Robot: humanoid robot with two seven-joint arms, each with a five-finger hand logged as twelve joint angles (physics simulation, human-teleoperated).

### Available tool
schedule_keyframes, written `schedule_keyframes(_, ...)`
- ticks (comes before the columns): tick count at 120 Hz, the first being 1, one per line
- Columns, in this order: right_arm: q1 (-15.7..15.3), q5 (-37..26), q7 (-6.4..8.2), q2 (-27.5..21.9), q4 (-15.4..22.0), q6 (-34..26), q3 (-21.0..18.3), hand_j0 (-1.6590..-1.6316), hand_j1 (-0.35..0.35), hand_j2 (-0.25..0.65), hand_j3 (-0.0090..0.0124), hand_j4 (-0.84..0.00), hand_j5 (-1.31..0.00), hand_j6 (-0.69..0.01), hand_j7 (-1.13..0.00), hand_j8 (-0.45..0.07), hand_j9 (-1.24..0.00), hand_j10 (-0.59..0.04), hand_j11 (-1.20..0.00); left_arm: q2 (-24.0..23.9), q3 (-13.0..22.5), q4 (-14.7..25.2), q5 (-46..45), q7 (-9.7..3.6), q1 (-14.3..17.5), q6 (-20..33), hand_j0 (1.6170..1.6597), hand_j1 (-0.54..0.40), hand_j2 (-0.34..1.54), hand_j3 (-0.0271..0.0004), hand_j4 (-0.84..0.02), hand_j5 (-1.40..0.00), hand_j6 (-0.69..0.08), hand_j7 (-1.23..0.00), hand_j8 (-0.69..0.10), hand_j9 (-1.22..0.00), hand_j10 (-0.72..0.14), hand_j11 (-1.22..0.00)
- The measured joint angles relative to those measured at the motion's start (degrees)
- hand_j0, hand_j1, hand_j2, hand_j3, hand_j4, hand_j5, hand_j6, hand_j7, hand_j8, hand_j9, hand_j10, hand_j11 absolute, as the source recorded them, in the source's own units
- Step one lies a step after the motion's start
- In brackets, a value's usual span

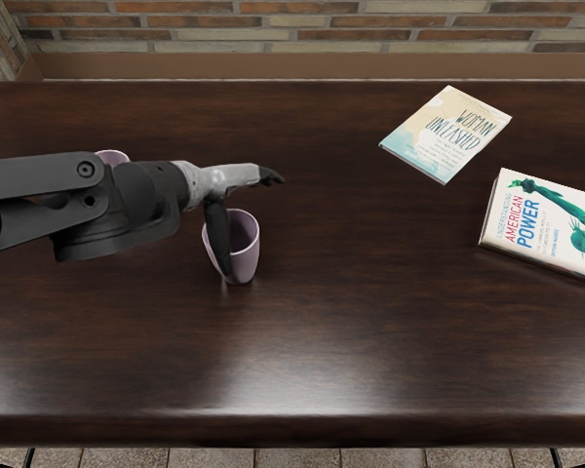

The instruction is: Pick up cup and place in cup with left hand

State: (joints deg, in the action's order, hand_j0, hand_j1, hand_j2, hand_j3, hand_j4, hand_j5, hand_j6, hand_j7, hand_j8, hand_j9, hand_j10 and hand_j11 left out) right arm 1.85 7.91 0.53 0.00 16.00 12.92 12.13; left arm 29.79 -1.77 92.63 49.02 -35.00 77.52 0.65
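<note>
"So, where does the job stand, going by the left hand [214, 183]?"

"At the grasp, I'd judge. It is over the near cup [247, 263], fingers stretched out past the rim on the right, thumb pointing down across the left part of the cup"

"Has it got hold of it?"

"Doesn't look like it. The fingers and thumb are well apart, with nothing clamped between them. Whether the thumb touches the cup, or is inside or outside the wall, I can't tell from here"

"And the cup itself?"

"On the table [370, 341], mouth up. Any slight lean is hard to judge"

"Which one should it go into?"

"Probably the far cup [114, 157], beyond the near cup and off to its left. Only a bit of it shows past the left arm [39, 175], so I can't read how it sits"

"What does the next move call for, then?"

"Getting the fingers down on the side opposite the thumb, then closing gently. Push with the thumb alone and the cup could slide or tip. After a firm hold, lift it clear and carry it back and left"

"Anything in the way?"

"The paler book [446, 134] and the thicker book [551, 226] are well to the right of the near cup, so neither should interfere"
</note>
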Motion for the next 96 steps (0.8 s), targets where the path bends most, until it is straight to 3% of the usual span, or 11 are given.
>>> schedule_keyframes(76,0.0,0.0,0.0,0.0,0.0,0.0,0.0,-1.6581,-0.349,0.0,0.0,0.0,0.0,0.0,0.0,0.0,0.0,0.0,0.0,1.32,0.19,0.0,0.18,0.0,-2.11,-0.36,1.658,-0.048,0.07,0.0,-0.335,-0.43,-0.336,-0.43,-0.336,-0.43,-0.335,-0.43)
schedule_keyframes(90,0.0,0.0,0.0,0.0,0.0,0.0,0.0,-1.6581,-0.349,0.0,0.0,0.0,0.0,0.0,0.0,0.0,0.0,0.0,0.0,1.32,0.17,0.0,0.22,0.0,-2.28,-0.56,1.6577,-0.086,0.05,0.0,-0.37,-0.47,-0.371,-0.47,-0.348,-0.47,-0.366,-0.47)
schedule_keyframes(96,0.0,0.0,0.0,0.0,0.0,0.0,0.0,-1.6581,-0.349,0.0,0.0,0.0,0.0,0.001,0.0,0.0,0.0,0.0,0.0,1.31,0.08,0.02,0.52,0.0,-2.99,-0.71,1.6573,-0.118,0.08,0.0,-0.41,-0.47,-0.381,-0.48,-0.298,-0.5,-0.392,-0.5)
